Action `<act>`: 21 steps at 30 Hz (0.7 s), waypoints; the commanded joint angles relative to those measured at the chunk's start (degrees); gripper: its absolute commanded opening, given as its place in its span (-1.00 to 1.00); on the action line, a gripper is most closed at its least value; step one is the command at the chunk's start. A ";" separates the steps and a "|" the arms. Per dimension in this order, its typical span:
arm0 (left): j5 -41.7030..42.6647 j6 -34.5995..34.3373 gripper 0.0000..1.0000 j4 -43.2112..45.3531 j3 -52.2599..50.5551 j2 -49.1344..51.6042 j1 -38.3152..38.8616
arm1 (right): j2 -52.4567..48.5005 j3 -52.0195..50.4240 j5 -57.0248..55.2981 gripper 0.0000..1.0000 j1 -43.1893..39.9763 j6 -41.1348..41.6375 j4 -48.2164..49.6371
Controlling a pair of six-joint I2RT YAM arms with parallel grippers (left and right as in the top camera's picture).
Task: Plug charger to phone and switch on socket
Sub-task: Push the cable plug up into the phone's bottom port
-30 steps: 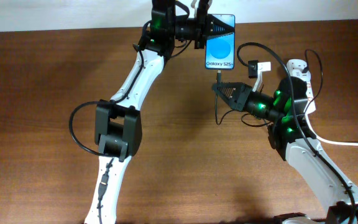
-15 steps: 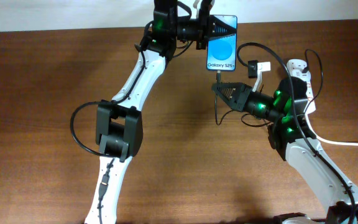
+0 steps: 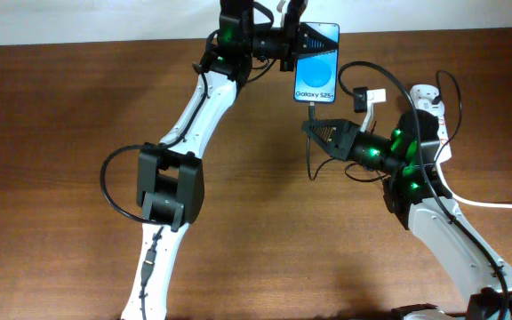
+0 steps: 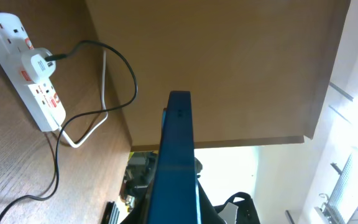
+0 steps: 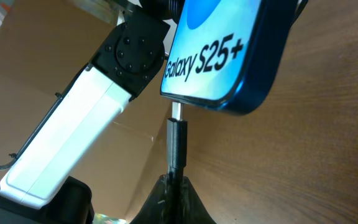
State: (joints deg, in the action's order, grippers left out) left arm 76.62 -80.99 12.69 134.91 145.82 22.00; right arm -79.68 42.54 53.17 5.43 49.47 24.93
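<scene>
The jaws of the right gripper are closed on the black plug body of the charger. Its silver tip is set against the lower edge of the phone; whether it is seated cannot be told. The jaws of the left gripper are clamped on the phone's far end, near the table's back edge.

A bright blue screen with a lighter oval and dark "Galaxy S25+" lettering is shown. The thin black cable is trailed in loops to a white adapter on the socket, a white strip with red marks lying at the right.

A brown wood-grain table is seen, with a pale wall behind.

The phone's long axis is run from the far edge towards the right gripper, lettered end nearest the plug.
</scene>
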 commanded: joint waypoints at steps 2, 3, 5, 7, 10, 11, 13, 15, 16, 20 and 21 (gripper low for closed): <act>2.25 0.92 -1.00 0.31 0.90 -0.85 -0.13 | -0.20 0.11 0.24 -0.92 -0.26 -0.83 0.37; 2.23 0.92 -1.00 0.31 0.90 -0.85 -0.13 | -0.20 0.11 0.24 -0.92 -0.26 -0.83 0.20; 2.21 0.92 -1.00 0.31 0.90 -0.85 -0.13 | -0.20 0.11 0.20 -0.92 -0.28 -1.03 -0.26; 2.23 0.92 -1.00 0.31 0.90 -0.85 -0.13 | -0.20 0.11 0.17 -0.92 -0.28 -1.03 -0.24; 2.56 0.92 -1.00 0.31 0.90 -0.85 -0.20 | -0.20 0.11 0.20 -0.92 -0.66 -1.20 -0.26; 2.71 0.92 -1.00 0.31 0.90 -0.85 -0.20 | -0.20 0.11 0.22 -0.92 -1.14 -1.20 -0.28; 2.69 0.92 -1.00 0.31 0.90 -0.85 -0.17 | -0.20 0.11 0.24 -0.92 -1.44 -1.20 -0.33; 2.69 0.92 -1.00 0.31 0.90 -0.85 -0.20 | -0.20 0.11 0.20 -0.92 -1.44 -1.22 -0.50; 2.69 0.92 -1.00 0.31 0.90 -0.85 -0.20 | -0.20 0.11 0.20 -0.92 -1.44 -1.25 -0.50; 2.69 0.92 -1.00 0.31 0.90 -0.85 -0.13 | -0.20 0.11 0.00 -0.92 -1.44 -1.22 -0.48; 2.71 0.94 -1.00 0.31 0.90 -0.85 0.02 | -0.20 0.11 -0.28 -0.92 -1.44 -1.18 -0.46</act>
State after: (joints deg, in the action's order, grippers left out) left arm 77.58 -80.99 12.69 134.91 145.82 21.96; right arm -79.68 42.54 53.91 4.73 49.21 24.25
